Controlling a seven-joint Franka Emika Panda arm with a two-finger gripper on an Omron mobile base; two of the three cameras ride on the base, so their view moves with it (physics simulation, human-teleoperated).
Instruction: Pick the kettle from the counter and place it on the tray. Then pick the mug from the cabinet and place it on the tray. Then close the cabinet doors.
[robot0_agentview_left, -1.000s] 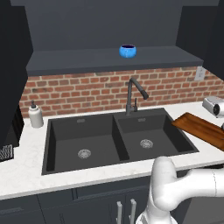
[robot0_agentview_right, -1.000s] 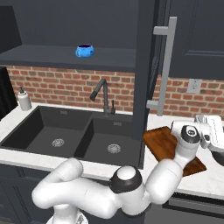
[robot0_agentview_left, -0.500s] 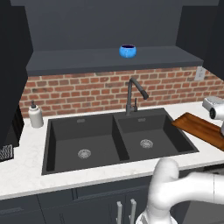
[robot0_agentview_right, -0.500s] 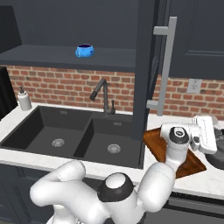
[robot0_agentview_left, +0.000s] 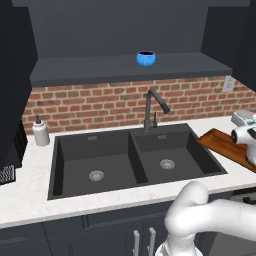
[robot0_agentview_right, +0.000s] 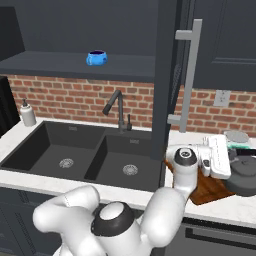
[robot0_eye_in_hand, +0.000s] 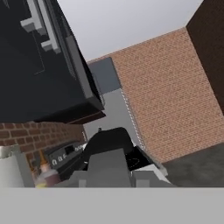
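Note:
In the right base view my gripper (robot0_agentview_right: 231, 161) is shut on the arched handle of the dark grey kettle (robot0_agentview_right: 244, 179). The kettle hangs at the right end of the brown wooden tray (robot0_agentview_right: 207, 189) on the white counter (robot0_agentview_right: 30, 181). Whether it touches the tray I cannot tell. In the hand view the kettle (robot0_eye_in_hand: 109, 139) is a dark rounded mass just beyond my gripper (robot0_eye_in_hand: 116, 175). The tray (robot0_agentview_left: 220, 142) also lies right of the sink in the left base view. The blue mug (robot0_agentview_right: 96, 57) (robot0_agentview_left: 146, 58) stands on the cabinet shelf (robot0_agentview_left: 100, 67). A cabinet door (robot0_agentview_right: 167, 70) stands open.
A black double sink (robot0_agentview_left: 132, 160) with a dark faucet (robot0_agentview_left: 152, 107) fills the middle of the counter. A white pump bottle (robot0_agentview_left: 40, 132) stands at the left. A small white and teal device (robot0_agentview_right: 235, 141) sits behind the kettle. The open door's grey handle (robot0_agentview_right: 189, 75) hangs above the tray.
My hand has moved left and slightly down with the kettle, from beyond the tray's right edge to over its right end. The mug and the doors have not moved.

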